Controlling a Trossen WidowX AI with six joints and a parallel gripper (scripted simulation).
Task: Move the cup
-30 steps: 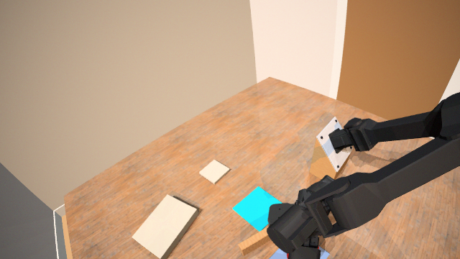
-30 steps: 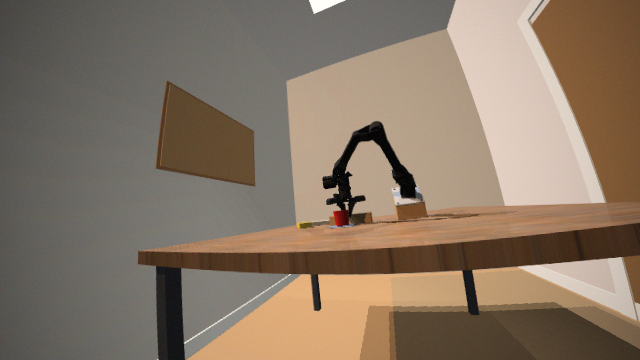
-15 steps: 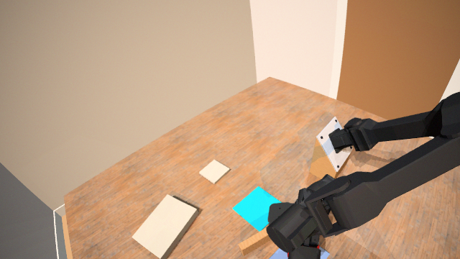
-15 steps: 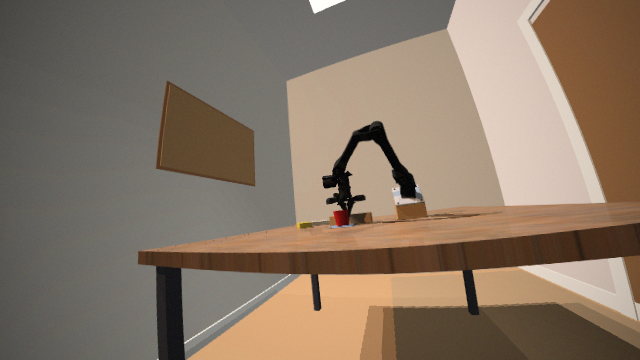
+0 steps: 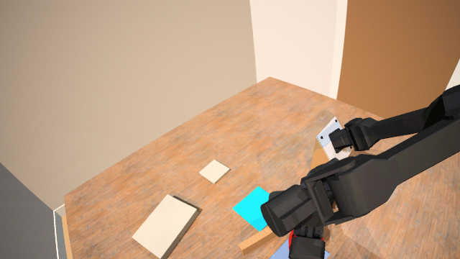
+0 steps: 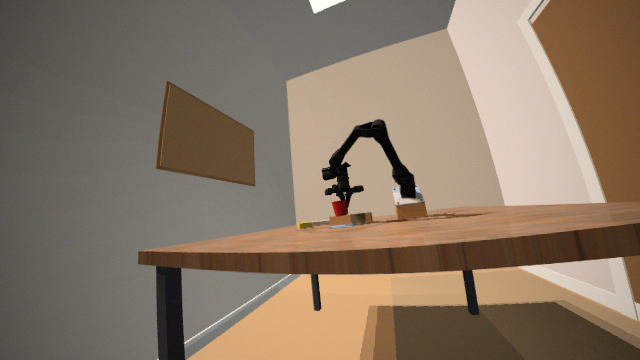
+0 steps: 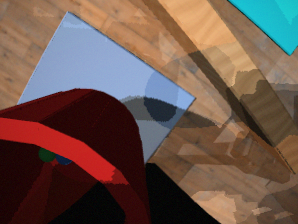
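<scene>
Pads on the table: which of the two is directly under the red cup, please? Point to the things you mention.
The blue pad (image 5: 279, 252) (image 6: 341, 226) (image 7: 107, 62); the cyan pad (image 5: 252, 208) (image 7: 280, 22) lies beyond the wooden bar (image 5: 256, 242) (image 7: 220, 37).

We see a wood-grained table (image 5: 223, 137) (image 6: 400, 240) on dark legs, a brown board (image 6: 207, 137) on a grey wall (image 6: 90, 210), a tan floor (image 6: 280, 320) and a brown door (image 5: 395, 54) (image 6: 595, 90).
</scene>
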